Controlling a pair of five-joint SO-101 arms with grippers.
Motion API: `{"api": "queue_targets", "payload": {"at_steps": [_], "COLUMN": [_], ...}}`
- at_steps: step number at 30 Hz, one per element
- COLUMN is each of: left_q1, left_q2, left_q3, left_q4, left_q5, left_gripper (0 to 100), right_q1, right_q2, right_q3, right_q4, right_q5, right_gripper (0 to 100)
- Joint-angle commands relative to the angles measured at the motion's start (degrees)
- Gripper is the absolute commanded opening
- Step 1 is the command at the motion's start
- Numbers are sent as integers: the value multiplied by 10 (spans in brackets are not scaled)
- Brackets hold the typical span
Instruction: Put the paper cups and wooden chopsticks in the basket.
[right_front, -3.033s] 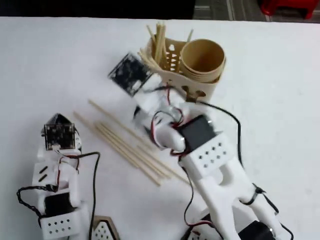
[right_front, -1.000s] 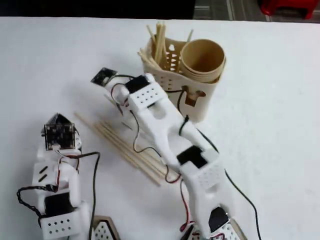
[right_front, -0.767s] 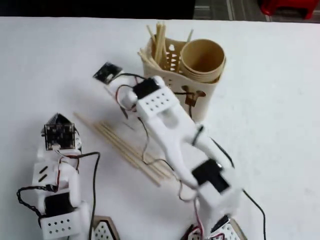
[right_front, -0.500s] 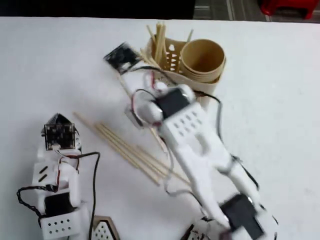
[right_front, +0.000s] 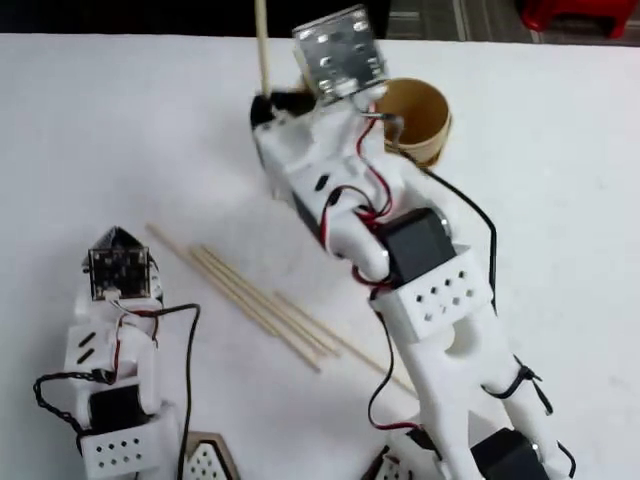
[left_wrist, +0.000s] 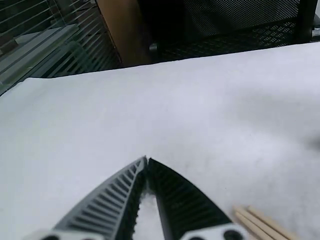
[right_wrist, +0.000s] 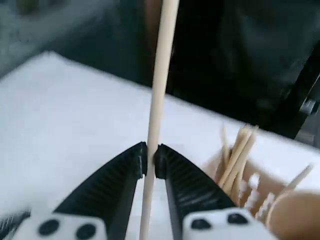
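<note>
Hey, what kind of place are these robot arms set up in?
Probably an indoor office or lab workspace: a white table, a black mesh chair behind it, and tiled floor beyond.

My high camera hangs above the table and looks steeply down. Both my arms enter from the lower edge of its frame, and the table's far edge runs along the top.

My left wrist camera sits just behind my left gripper, low and close over the tabletop. It faces the far edge, with a mesh chair beyond, and shares the loose chopsticks with the high view.

My right wrist camera rides higher behind my right gripper, also facing outward. With the high view it shares the held chopstick and the paper cup.
</note>
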Motion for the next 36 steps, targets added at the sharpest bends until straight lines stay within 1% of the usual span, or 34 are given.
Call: {"api": "queue_targets", "payload": {"at_steps": [1,6,11,14,15,18,20,27,30,31,34,36], "left_q1": [-2,-2,-2,-2,-2,-2,-2,-2,-2,-2,-2,-2], "left_q2": [-9,-9,-9,-9,-9,-9,-9,-9,-9,-9,-9,-9], "left_q3": [-2,-2,-2,-2,-2,-2,-2,-2,-2,-2,-2,-2], "left_q4": [-14,-14,-14,-14,-14,-14,-14,-14,-14,-14,-14,-14], "left_q5": [0,0,0,0,0,0,0,-1,-1,-1,-1,-2], "left_gripper": [28,28,28,28,28,28,28,28,28,28,28,28], "right_q1": [33,66,73,89,95,103,103,104,104,104,104,103], "right_q2": [-22,-22,-22,-21,-19,11,39,78,73,73,56,31], "right_q3": [-1,59,170,234,251,282,292,297,297,297,297,297], "right_q4": [-112,-288,-401,-478,-505,-569,-593,-596,-565,-548,-488,-438], "right_q5": [-4,-4,-3,-2,7,84,120,123,123,123,122,122], "right_gripper": [19,19,19,23,23,20,20,25,35,56,159,198]}}
